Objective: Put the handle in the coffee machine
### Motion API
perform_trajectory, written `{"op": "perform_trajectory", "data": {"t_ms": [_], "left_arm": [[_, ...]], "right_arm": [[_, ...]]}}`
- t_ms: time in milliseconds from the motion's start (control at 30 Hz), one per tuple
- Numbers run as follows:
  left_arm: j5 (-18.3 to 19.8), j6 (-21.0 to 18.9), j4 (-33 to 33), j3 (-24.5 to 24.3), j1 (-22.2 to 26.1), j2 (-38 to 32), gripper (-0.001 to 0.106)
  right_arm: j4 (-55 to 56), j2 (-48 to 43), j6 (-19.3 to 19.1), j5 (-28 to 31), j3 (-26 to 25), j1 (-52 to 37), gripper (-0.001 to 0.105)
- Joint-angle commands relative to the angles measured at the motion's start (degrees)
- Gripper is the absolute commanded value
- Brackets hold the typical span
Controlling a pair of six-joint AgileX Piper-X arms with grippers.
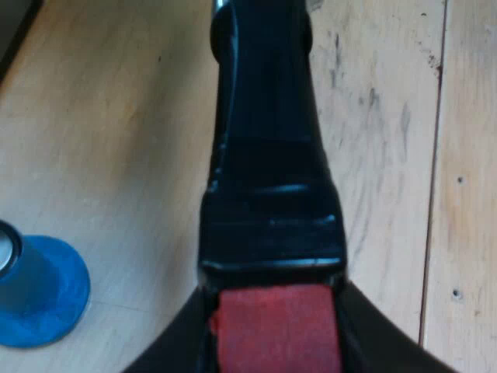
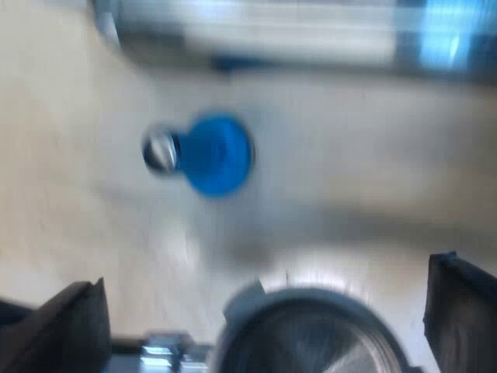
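Note:
The holder's dark handle (image 1: 268,155) runs straight away from the left wrist camera over the wooden table. Its red end (image 1: 276,330) sits between the black fingers of my left gripper (image 1: 276,342), which is shut on it. In the right wrist view the holder's round metal head (image 2: 311,334) lies between the fingers of my right gripper (image 2: 264,318). Those fingers stand wide apart, open, and touch nothing. The espresso machine's metal front (image 2: 256,31) is a blurred band beyond the tamper.
A blue tamper (image 1: 35,291) with a metal top stands on the pale wooden table (image 1: 116,116) close beside the handle. The same tamper (image 2: 213,154) lies between the holder's head and the machine.

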Motion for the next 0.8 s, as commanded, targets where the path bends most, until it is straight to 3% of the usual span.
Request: {"op": "perform_trajectory", "data": {"t_ms": [33, 233, 400, 633, 800], "left_arm": [[1.93, 0.40, -0.87, -0.77, -0.05, -0.38, 0.000], [1.67, 0.40, -1.18, -0.77, 1.86, -0.38, 0.000], [1.67, 2.04, -1.27, -0.77, 6.75, -0.38, 0.000], [1.90, 2.12, -1.27, -0.77, 10.43, -0.38, 0.000], [2.33, 2.12, -3.09, -0.77, 13.59, -0.38, 0.000]], "right_arm": [[0.08, -2.03, -0.74, 2.78, -1.04, 0.78, 0.082], [0.17, -5.90, -1.12, 10.35, -1.09, 6.49, 0.082], [0.17, -7.86, -0.47, 26.19, -1.09, 16.66, 0.082], [0.05, -7.21, 1.49, 40.79, -1.09, 27.27, 0.082], [-1.01, -5.13, 1.91, 54.57, -0.93, 33.48, 0.082]]}}
